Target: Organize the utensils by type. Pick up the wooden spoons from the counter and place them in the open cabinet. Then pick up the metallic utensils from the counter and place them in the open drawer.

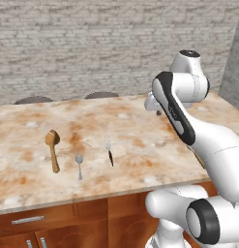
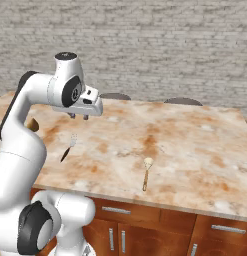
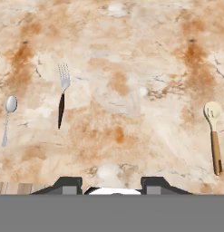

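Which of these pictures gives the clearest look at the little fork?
The hand view: the fork lies flat and unobstructed, tines and dark handle distinct. The left base view shows it small; the right base view shows it small beside the arm.

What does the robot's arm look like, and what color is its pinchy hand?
The arm is smooth, shiny white, made of rounded tube pieces with black bands at the joints. Its gripper is a white block with two small dark fingers. No cables are visible.

In the left base view the counter's point(image 1: 140, 121) right part is hidden by the arm, with a brown thing point(image 1: 198, 157) barely seen behind it. In the right base view, the teaspoon is covered by the arm, and another brown thing point(image 2: 32, 124) is half hidden.
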Robot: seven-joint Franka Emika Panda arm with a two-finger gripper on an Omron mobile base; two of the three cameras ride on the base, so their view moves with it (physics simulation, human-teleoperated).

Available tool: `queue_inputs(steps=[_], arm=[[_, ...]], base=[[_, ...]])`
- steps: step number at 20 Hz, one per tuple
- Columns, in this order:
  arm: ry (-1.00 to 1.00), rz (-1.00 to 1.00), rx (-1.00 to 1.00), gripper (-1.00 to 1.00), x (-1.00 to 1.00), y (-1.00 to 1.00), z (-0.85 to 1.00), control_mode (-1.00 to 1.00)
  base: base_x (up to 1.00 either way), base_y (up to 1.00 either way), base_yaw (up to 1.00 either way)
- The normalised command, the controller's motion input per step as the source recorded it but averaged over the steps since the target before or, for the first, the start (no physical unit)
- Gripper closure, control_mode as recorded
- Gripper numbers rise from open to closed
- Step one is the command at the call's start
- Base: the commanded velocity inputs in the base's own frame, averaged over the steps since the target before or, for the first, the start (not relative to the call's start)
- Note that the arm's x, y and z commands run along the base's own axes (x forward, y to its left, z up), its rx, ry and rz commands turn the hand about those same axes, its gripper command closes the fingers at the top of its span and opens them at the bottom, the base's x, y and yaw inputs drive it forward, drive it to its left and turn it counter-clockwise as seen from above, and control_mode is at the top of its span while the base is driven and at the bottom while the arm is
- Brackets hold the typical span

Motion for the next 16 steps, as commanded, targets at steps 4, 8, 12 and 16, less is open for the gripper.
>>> queue_inputs(steps=[4, 8, 12, 16], arm=[[0.00, 0.00, 0.00, -1.00, 0.00, 0.00, -0.04, -1.00], [0.00, 0.00, 0.00, -1.00, -0.01, 0.00, -0.15, -1.00], [0.02, 0.00, 0.00, -1.00, -0.07, 0.00, -0.15, -1.00], [0.01, 0.02, 0.00, -1.00, -0.11, 0.12, -0.22, -1.00]], base=[[0.00, 0.00, 0.00], [0.00, 0.00, 0.00], [0.00, 0.00, 0.00], [0.00, 0.00, 0.00]])
